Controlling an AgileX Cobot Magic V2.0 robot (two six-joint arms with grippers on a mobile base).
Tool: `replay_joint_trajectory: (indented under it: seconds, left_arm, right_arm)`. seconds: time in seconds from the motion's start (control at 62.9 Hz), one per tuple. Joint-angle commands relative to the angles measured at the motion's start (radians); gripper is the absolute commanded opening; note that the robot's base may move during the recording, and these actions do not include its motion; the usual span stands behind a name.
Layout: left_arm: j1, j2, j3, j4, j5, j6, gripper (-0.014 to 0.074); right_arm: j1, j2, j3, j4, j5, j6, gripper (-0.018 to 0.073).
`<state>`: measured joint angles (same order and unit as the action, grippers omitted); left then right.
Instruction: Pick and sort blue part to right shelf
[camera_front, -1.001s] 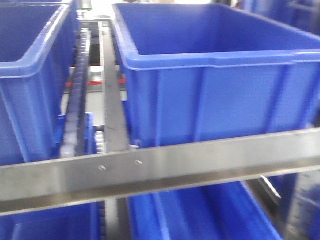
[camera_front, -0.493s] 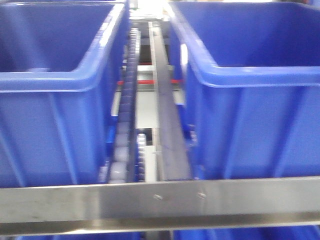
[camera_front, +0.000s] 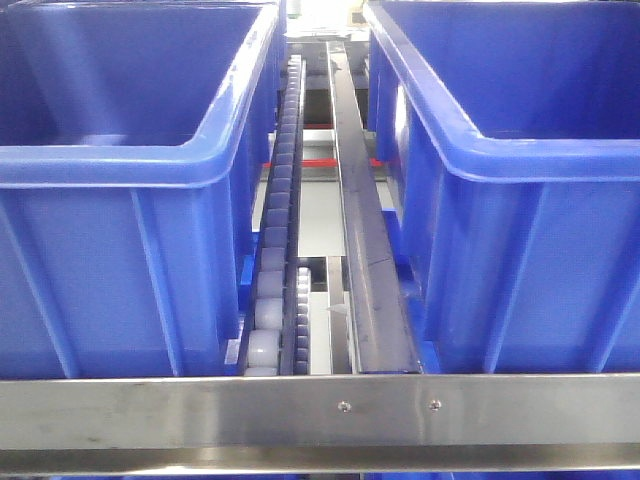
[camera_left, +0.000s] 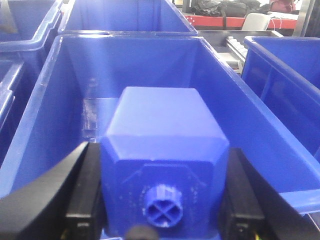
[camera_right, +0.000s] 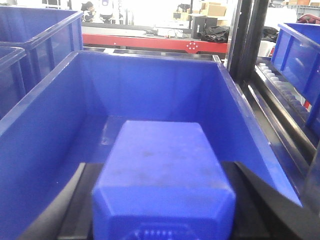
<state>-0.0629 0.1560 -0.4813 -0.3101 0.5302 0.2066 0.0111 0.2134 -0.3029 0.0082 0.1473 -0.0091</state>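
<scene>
Since 1 s ago the front view has swung left: the roller track now sits centred between 2 blue bins, front rail level. Left gripper jaws pinch a blue part cap-toward-camera above a bin, poised for release. Right gripper jaws pinch another blue block over its bin. Both bin interiors look open; walls close on either side.

Factory or warehouse floor: a steel rack with a roller track carries large blue bins; more bins and a red bench stand behind.
</scene>
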Motion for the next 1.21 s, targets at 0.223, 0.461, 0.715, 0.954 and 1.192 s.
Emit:
replay_joint_trajectory:
  seconds: [0.223,0.461,0.715,0.954,1.192]
  left_arm:
    - [0.001,0.016,-0.027,-0.020,-0.089,-0.003,0.0269]
    - [0.001,0.016,-0.027,-0.020,-0.089,-0.003,0.0269]
    - [0.001,0.016,-0.027,-0.020,-0.089,-0.003,0.0269]
    - [0.001,0.016,-0.027,-0.023,-0.091,-0.003,0.0269]
    - [-0.004,0.016,-0.027,-0.034,-0.091,-0.003,0.0269]
  right_arm:
    - [-0.005,0.008,-0.031,-0.008,-0.093,-0.006,0.0414]
    - [-0.005,0.008,-0.031,-0.008,-0.093,-0.006,0.0414]
    - [-0.005,0.008,-0.031,-0.008,-0.095,-0.006,0.0414]
    - [-0.005,0.008,-0.031,-0.008,-0.096,-0.006,0.0414]
    - [-0.005,0.008,-0.031,0.005,-0.093,-0.004,0.0414]
